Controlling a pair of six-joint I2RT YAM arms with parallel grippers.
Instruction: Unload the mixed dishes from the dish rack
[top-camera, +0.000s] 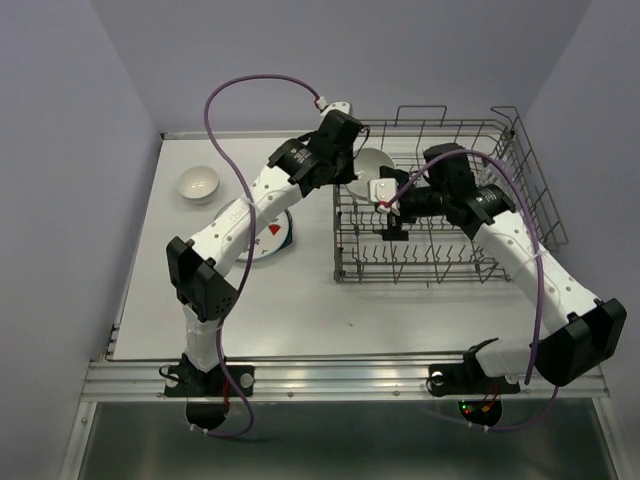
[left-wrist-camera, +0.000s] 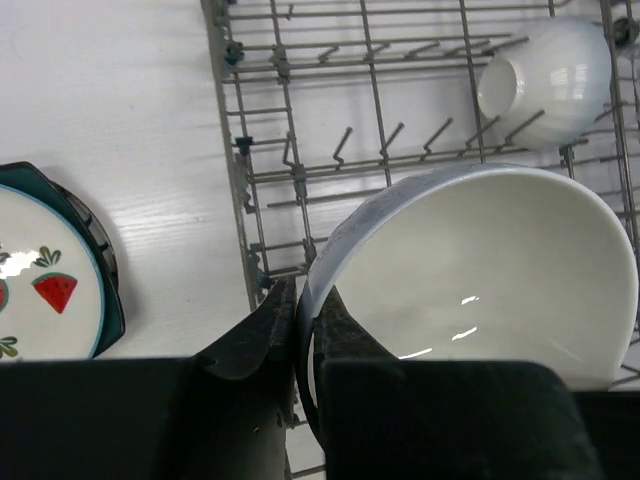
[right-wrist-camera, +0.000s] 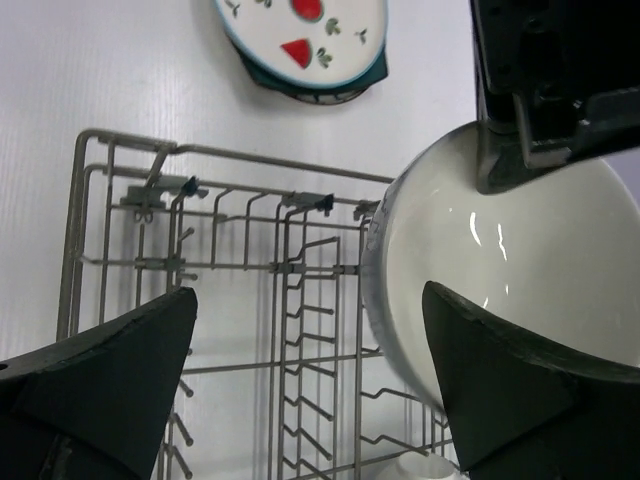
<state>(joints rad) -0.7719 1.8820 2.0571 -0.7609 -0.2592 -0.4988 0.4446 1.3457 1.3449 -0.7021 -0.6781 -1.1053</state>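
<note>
- The left jaws are clamped on the rim of a large white bowl, with one finger inside the rim and the other outside.
- That bowl is tilted over the far left part of the dish rack. Whether it touches the wires cannot be told.
- The right jaws are spread wide and hold nothing. They hang over the rack, just right of the held bowl.
- A small white bowl lies on its side among the tines inside the rack.
- The rack stands on the right half of the desk.
- Left of the rack, the strawberry plate lies flat on the dark teal plate, partly hidden under the left arm in the top view.
- Another small white bowl sits upright at the far left of the desk, well apart from the rack.
</note>
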